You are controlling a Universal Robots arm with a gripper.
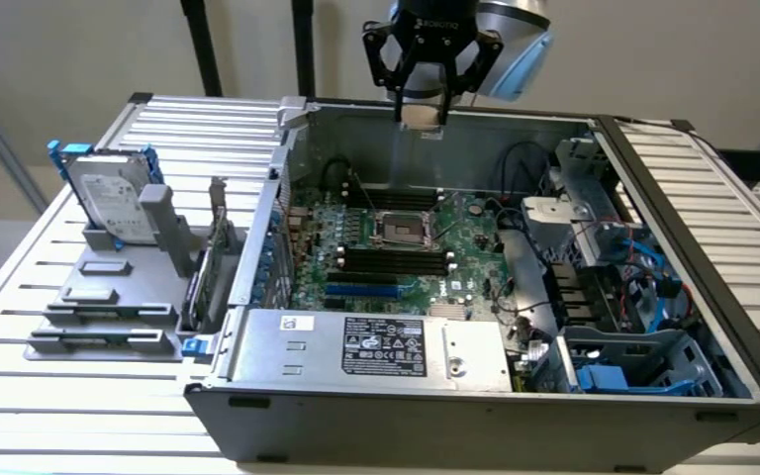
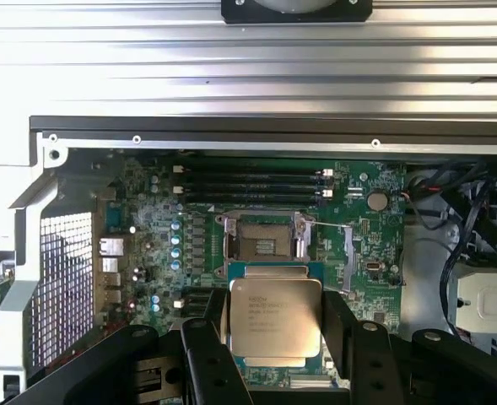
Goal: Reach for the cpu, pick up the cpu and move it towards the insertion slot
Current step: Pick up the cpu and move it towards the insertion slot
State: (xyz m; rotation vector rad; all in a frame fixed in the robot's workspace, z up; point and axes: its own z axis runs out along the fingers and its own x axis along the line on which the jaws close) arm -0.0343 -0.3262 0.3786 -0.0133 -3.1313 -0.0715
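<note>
While gripped, silver cpu (image 2: 275, 316) (square) bears print.

So we've got the open computer case (image 1: 486, 416) lying on its side on the slatted table (image 1: 37, 396), with the motherboard (image 1: 473, 237) flat on its floor and the insertion slot (image 1: 402, 229) about mid-board, memory slots (image 1: 394, 259) running along either side of it. Toward the exterior view's left, outside the case, a hard drive (image 1: 107, 195) stands upright in a rack (image 1: 103, 307), while the power supply (image 1: 380, 348) sits along the case's near edge. Up above the far wall we see the gripper (image 1: 424, 114) hanging with the cpu (image 2: 275, 317) between its fingers (image 2: 206, 363), over the board just beside the slot in the wrist view.
</note>
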